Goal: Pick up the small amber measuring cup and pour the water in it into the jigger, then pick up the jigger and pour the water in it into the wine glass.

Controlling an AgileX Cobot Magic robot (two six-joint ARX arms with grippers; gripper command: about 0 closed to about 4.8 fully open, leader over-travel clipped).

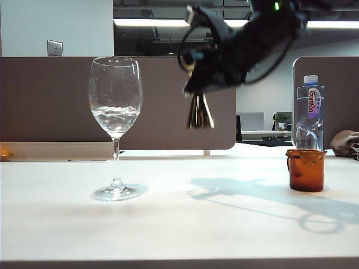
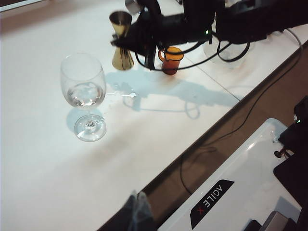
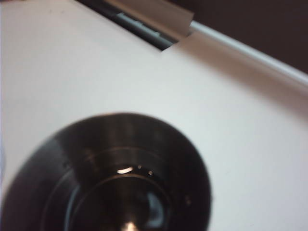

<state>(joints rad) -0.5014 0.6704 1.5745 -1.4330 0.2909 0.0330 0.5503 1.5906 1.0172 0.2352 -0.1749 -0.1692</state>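
Observation:
The gold jigger [image 1: 199, 112] hangs upright in the air above the table, between the wine glass [image 1: 115, 106] and the small amber measuring cup [image 1: 306, 169]. My right gripper [image 1: 195, 84] is shut on the jigger's waist [image 2: 122, 55]. In the right wrist view the jigger's dark cone mouth [image 3: 120, 183] fills the lower part. The wine glass [image 2: 83, 86] stands on the table and holds water [image 1: 115, 117]. The amber cup [image 2: 171, 58] stands alone on the table behind the arm. Of my left gripper [image 2: 137, 211] only a blurred dark tip shows, over the table's near edge.
A clear plastic bottle with a blue cap [image 1: 309, 112] stands behind the amber cup. Small wet spots [image 2: 122, 94] lie on the table next to the wine glass. A white robot base plate [image 2: 240, 183] and cables sit beyond the table's edge.

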